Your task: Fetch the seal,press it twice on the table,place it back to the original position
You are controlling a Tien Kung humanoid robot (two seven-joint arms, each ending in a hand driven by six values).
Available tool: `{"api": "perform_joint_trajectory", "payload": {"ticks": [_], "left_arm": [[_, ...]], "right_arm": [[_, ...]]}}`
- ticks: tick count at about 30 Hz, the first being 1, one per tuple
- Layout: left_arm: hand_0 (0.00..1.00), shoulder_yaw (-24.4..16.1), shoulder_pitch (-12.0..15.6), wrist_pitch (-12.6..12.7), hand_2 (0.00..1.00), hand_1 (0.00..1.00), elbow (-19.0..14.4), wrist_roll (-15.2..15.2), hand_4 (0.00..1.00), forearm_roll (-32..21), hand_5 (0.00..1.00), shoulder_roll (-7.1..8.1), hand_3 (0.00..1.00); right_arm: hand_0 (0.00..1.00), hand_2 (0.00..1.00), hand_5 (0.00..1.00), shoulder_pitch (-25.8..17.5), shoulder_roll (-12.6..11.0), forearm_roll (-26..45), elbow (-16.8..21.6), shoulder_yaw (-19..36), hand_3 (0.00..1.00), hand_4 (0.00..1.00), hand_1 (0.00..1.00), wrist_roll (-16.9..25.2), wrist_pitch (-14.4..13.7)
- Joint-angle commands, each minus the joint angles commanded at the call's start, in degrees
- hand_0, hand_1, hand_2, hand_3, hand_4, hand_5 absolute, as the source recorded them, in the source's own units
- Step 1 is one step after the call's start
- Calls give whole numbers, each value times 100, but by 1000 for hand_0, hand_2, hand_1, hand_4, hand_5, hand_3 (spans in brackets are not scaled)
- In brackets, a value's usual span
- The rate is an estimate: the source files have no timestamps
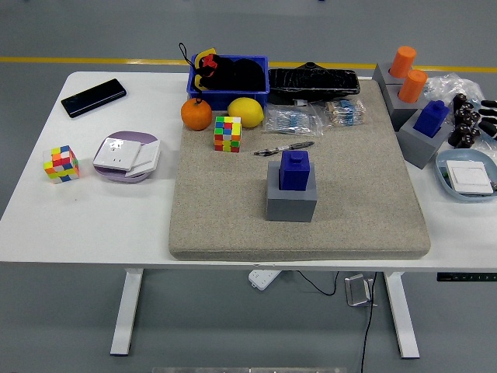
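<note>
- Blue seal (295,169) is sitting upright in its grey holder block (291,201), near the middle of the beige mat (233,225) that is covering the centre of the desk (85,217).
- Seal's long axis is standing vertical; its small knob is pointing up, so a top-down or side pinch looks workable.
- No hand is touching the seal; it is standing free on all sides, with a pen (283,148) lying just behind it toward the far edge.
- Neither robot hand is fully showing. Only the right hand's black fingertips are showing at the right edge of the desk (489,113), spread open and empty.
- Left arm is not appearing anywhere.
- Key relation, as judged: the seal is lying well apart from the right edge, toward the centre, so any reach from the right side is needing to travel inward across the mat. Which arm is nearer cannot be settled here.
- A second blue seal (431,118) is resting in another grey holder (415,144) by the right edge, beside two orange pegs (408,71).
- Judgement: the seal is resting at its home position.
</note>
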Motion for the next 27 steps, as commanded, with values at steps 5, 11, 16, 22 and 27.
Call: {"api": "perform_joint_trajectory", "payload": {"ticks": [5, 11, 16, 22, 27], "left_arm": [[722, 6, -17, 4, 681, 694, 1, -1, 692, -15, 261, 19, 751], [723, 29, -20, 27, 681, 693, -4, 14, 691, -13, 264, -1, 750], [723, 32, -56, 32, 681, 693, -15, 8, 691, -9, 264, -1, 750], [722, 123, -63, 37, 681, 693, -7, 12, 690, -71, 264, 9, 749], [722, 117, -64, 44, 680, 694, -6, 12, 689, -68, 265, 18, 750]], "right_arm": [[883, 856, 790, -263, -15, 164, 21, 428, 829, 998, 881, -87, 82], [883, 856, 922, -495, 108, 235, 87, 881, 826, 998, 879, -128, 91], [883, 856, 922, -670, 185, 199, 130, 1280, 826, 998, 879, -183, 64], [882, 854, 928, -832, 298, 112, 175, 1690, 820, 998, 868, -235, 48], [881, 851, 918, -911, 307, 77, 175, 1886, 819, 998, 864, -260, 21]]}}
